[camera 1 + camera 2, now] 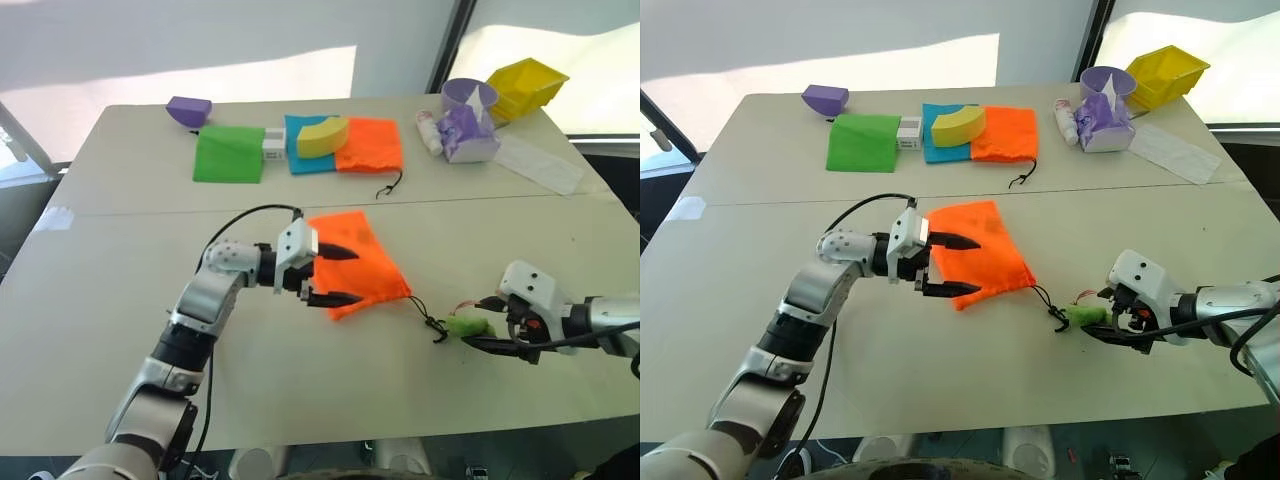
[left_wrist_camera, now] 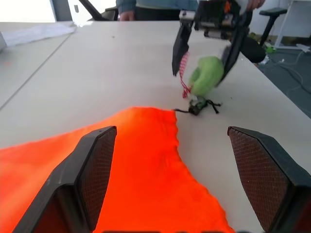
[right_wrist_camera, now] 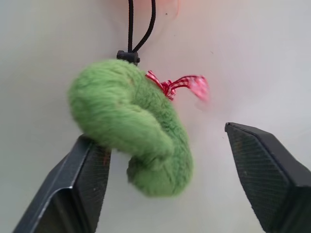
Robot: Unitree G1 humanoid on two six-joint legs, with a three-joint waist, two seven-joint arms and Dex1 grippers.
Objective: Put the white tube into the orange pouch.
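Note:
The orange pouch lies flat in the middle of the table, and its black cord runs to the green pom-pom on the right. My left gripper is open and points right, with its fingers straddling the pouch's left part well above the fabric. My right gripper is open around the pom-pom, which leans against one finger; a small red checked ribbon sticks out beside it. The white tube lies by the purple cup.
Along the far edge sit a purple bowl, a green pouch, a blue cloth with a yellow wedge, a second orange pouch, the white tube, a purple cup and a yellow bin.

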